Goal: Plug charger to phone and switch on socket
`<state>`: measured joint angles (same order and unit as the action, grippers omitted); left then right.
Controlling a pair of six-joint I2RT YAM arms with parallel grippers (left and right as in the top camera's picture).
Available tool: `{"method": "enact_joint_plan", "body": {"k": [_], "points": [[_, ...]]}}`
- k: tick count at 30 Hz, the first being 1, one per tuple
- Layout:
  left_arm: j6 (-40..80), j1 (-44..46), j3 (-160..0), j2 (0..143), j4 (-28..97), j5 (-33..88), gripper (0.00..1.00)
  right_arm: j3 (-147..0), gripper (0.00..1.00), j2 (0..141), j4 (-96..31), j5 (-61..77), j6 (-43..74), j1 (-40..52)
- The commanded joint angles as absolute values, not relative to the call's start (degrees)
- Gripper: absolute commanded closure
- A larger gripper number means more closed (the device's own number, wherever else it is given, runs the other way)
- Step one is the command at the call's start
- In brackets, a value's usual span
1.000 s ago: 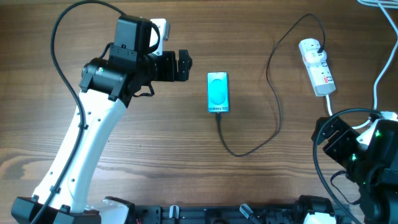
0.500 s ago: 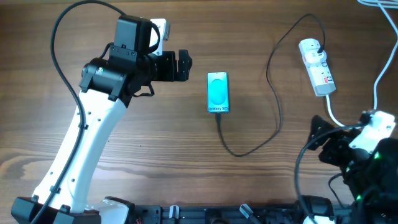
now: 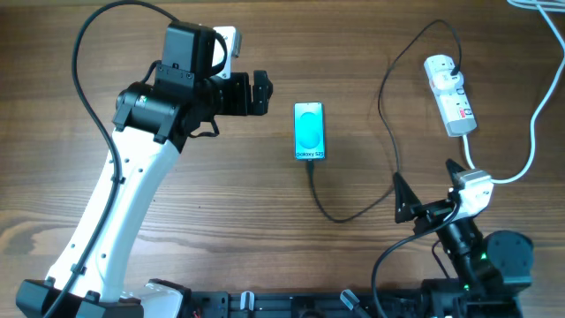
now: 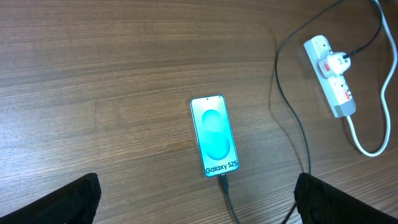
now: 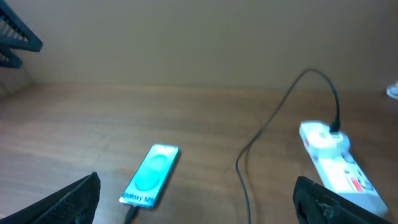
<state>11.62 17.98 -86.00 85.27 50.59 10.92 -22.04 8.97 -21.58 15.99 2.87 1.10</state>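
Note:
The phone (image 3: 309, 131) lies flat mid-table with a lit teal screen and "Galaxy" text at its near end; it also shows in the left wrist view (image 4: 214, 135) and the right wrist view (image 5: 151, 174). The charger, a thin black cable (image 3: 391, 141), runs from the phone's near end, where its tip sits at the port (image 4: 222, 182), round to the white plug on the socket (image 3: 448, 95), which lies at the far right (image 4: 329, 78) (image 5: 339, 168). My left gripper (image 3: 262, 94) (image 4: 199, 200) is open and empty, left of the phone. My right gripper (image 3: 424, 181) (image 5: 198, 202) is open and empty, near the cable's bend.
The socket's thick white cord (image 3: 530, 150) loops from its near end off the right edge. Black arm cables arc over the far left. Both arm bases stand along the near edge.
My right arm has swung from the right edge leftwards towards the cable, its gripper now pointing at the far side. The left arm, phone and cable have not moved.

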Motion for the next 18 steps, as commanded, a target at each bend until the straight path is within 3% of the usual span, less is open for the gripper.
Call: {"method": "enact_joint_plan", "body": {"k": [1, 18], "points": [[10.9, 17.7, -86.0, 85.3, 50.5, 10.6, 0.00, -16.3, 0.00, 5.2, -15.9, 17.4, 1.5, 1.4], [10.9, 17.7, -86.0, 85.3, 50.5, 10.6, 0.00, -6.5, 0.00, 0.1, 1.2, 17.8, -9.1, 1.4]]}}
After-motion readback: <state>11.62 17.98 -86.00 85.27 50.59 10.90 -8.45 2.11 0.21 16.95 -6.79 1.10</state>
